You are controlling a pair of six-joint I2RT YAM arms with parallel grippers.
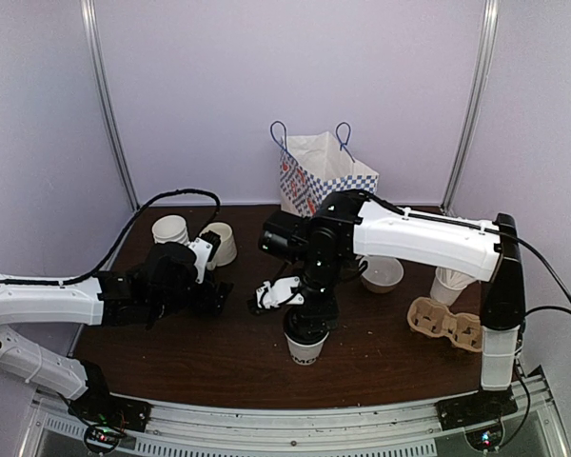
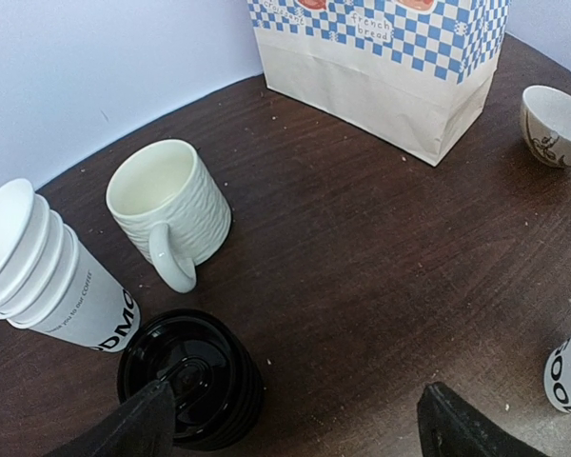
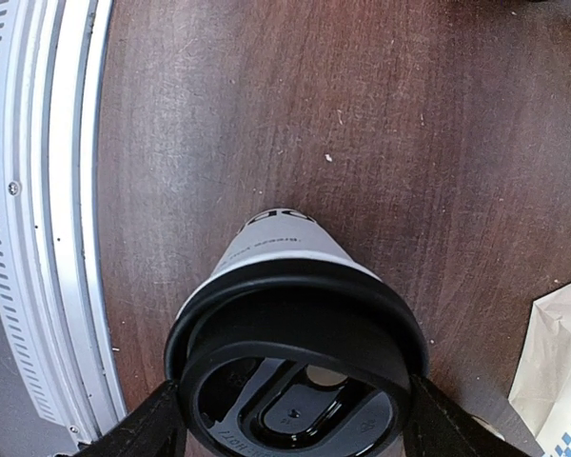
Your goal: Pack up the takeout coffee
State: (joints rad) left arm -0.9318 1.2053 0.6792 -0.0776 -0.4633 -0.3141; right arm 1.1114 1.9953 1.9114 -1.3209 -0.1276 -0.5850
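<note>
The cup [image 1: 305,348] stands upright at the front middle of the table [image 1: 209,357]. The right gripper [image 3: 293,388] is spread wide astride its black lid [image 3: 295,314], one finger against the rim on each side, so it looks gripped. The left gripper [image 2: 297,392] hangs wide open and empty near the mug [image 2: 168,214]. This is thin paper, light and easily crushed, and that lid is probably only snapped on, so I'd squeeze gently just under the lid, where the rolled lip stiffens the wall, and keep it dead upright on the way to the bag [image 1: 319,176].
</note>
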